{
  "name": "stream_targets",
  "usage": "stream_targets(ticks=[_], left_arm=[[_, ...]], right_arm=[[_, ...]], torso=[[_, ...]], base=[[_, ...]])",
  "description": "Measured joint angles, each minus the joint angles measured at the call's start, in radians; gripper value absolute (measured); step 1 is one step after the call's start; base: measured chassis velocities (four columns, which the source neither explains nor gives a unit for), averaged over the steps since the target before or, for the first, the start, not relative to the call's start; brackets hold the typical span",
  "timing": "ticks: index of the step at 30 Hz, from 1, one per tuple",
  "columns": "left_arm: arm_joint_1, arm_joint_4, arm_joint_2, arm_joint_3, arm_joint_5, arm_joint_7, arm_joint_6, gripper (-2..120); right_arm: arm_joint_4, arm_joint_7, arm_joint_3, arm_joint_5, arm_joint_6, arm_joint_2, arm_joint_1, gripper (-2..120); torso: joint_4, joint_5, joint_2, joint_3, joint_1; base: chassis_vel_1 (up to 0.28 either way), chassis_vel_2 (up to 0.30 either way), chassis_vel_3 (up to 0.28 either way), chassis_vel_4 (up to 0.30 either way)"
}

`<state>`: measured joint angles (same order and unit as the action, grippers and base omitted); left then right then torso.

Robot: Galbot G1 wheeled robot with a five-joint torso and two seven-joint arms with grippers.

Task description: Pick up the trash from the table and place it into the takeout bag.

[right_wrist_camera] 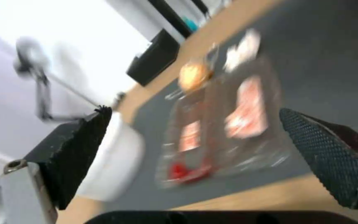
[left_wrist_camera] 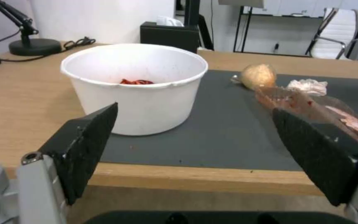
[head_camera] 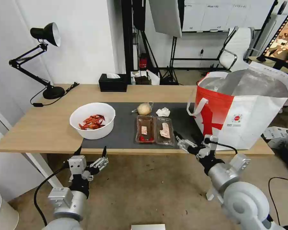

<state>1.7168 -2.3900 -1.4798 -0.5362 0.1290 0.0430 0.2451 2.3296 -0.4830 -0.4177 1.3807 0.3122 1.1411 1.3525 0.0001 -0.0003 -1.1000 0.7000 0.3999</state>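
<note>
Studio clutter, light stands and an office chair stand behind a long light-wood desk (head_camera: 48, 127) bearing a dark grey mat (head_camera: 124, 127).

Trash, all on the mat: a white bowl of red shells (head_camera: 92, 120) sits on the mat's left end, overhanging onto bare wood. A clear hinged food tray (head_camera: 154, 130) lies open near the desk's front edge, about mid-mat. Behind it, toward the desk's rear edge, rest a tan ball in clear wrap (head_camera: 144, 109) and, just beside it, a crumpled white tissue (head_camera: 163, 112).

The takeout bag (head_camera: 243, 111) stands upright at the desk's right end, mouth open, foil lining exposed. No trash can be made out inside it from the head view.

A black tissue box (head_camera: 113, 82) sits at the rear edge; a black desk lamp (head_camera: 44, 57) occupies the rear left corner.

The right gripper (head_camera: 184, 142) is at the desk's front edge, just right of the tray, fingers spread and holding nothing; the right wrist view looks across the tray between them. The left gripper (head_camera: 91, 151) hovers above desk height, out in front of the front edge before the bowl, fingers likewise parted and empty.

Assessment: nothing is bagged. All four items remain to be moved. The right arm appears to be approaching the tray as a first pick.
</note>
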Motion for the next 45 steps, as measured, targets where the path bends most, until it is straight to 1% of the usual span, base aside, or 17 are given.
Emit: stream_targets(ticks=[1,2,3,4,5,6,7,8,9,10,11,13,21,35,45], left_arm=[[0.0,0.0,0.001,-0.001,0.001,0.0,0.0,100],[-0.001,0.0,0.009,-0.007,0.011,-0.002,0.0,100],[-0.001,0.0,0.009,-0.007,0.011,-0.002,0.0,100],[-0.004,0.0,0.017,-0.013,0.019,-0.003,0.001,100],[-0.004,0.0,0.02,-0.015,0.021,-0.003,0.002,100],[-0.004,0.0,0.026,-0.021,0.027,-0.003,0.003,100],[-0.004,0.0,0.026,-0.021,0.027,-0.003,0.003,100],[-0.004,0.0,0.03,-0.024,0.03,-0.003,0.005,100],[-0.003,0.0,0.031,-0.025,0.031,-0.003,0.005,100],[0.0,0.0,0.034,-0.028,0.036,-0.003,0.007,100],[0.0,0.0,0.034,-0.028,0.036,-0.003,0.007,100],[0.003,0.0,0.034,-0.029,0.038,-0.003,0.009,100],[0.015,0.002,0.036,-0.036,0.046,-0.003,0.012,100],[0.011,0.016,0.044,-0.032,0.055,-0.002,0.011,100],[0.006,0.023,0.057,-0.032,0.063,0.001,0.011,100]], right_arm=[[0.002,-0.018,0.004,0.041,-0.005,0.004,-0.005,100],[0.001,-0.071,0.032,0.155,-0.026,0.023,-0.026,100],[0.001,-0.071,0.032,0.155,-0.026,0.023,-0.026,100],[-0.013,-0.092,0.075,0.205,-0.041,0.043,-0.044,100],[-0.022,-0.097,0.094,0.214,-0.046,0.052,-0.051,100],[-0.049,-0.105,0.139,0.222,-0.055,0.075,-0.07,100],[-0.049,-0.105,0.139,0.222,-0.055,0.075,-0.07,100],[-0.079,-0.109,0.175,0.215,-0.061,0.096,-0.088,100],[-0.087,-0.11,0.182,0.211,-0.062,0.101,-0.092,100],[-0.135,-0.115,0.218,0.19,-0.075,0.134,-0.122,100],[-0.135,-0.115,0.218,0.19,-0.075,0.134,-0.122,100],[-0.182,-0.12,0.244,0.17,-0.084,0.168,-0.158,100],[-0.263,-0.149,0.265,0.148,-0.101,0.206,-0.214,100],[-0.292,-0.163,0.238,0.154,-0.11,0.226,-0.224,100],[-0.326,-0.184,0.233,0.159,-0.113,0.256,-0.243,100]], torso=[[0.0001,0.0001,0.0,0.0,0.0],[-0.0001,-0.0001,0.0,0.0,0.0],[-0.0001,-0.0001,0.0,0.0,0.0],[-0.0001,0.0001,0.0,0.0,0.0],[-0.0001,0.0002,0.0,0.0,0.0],[0.0,-0.0002,0.0,0.0,0.0],[0.0,-0.0002,0.0,0.0,0.0],[0.0,0.0,0.0,0.0,0.0],[0.0,0.0,0.0,0.0,0.0],[0.0,0.0001,0.0,0.0,0.0],[0.0,0.0001,0.0,0.0,0.0],[0.0,0.0,0.0,0.0,0.0],[-0.0001,0.0002,0.0,0.0,0.0],[-0.0002,0.0003,0.0,0.0,0.0],[-0.0002,0.0003,0.0,0.0,0.0]], base=[[0.0,0.0,0.0,0.0],[0.0,0.0,0.0,0.0],[0.0,0.0,0.0,0.0],[0.0,0.0,0.0,0.0],[0.0,0.0,0.0,0.0],[0.0,0.0,0.0,0.0],[0.0,0.0,0.0,0.0],[0.0,0.0,0.0,0.0],[0.0,0.0,0.0,0.0],[0.0,0.0,0.0,0.0],[0.0,0.0,0.0,0.0],[0.0,0.0,0.0,0.0],[0.0,0.0,0.0,0.0],[0.0,0.0,0.0,0.0],[0.0,0.0,0.0,0.0]])
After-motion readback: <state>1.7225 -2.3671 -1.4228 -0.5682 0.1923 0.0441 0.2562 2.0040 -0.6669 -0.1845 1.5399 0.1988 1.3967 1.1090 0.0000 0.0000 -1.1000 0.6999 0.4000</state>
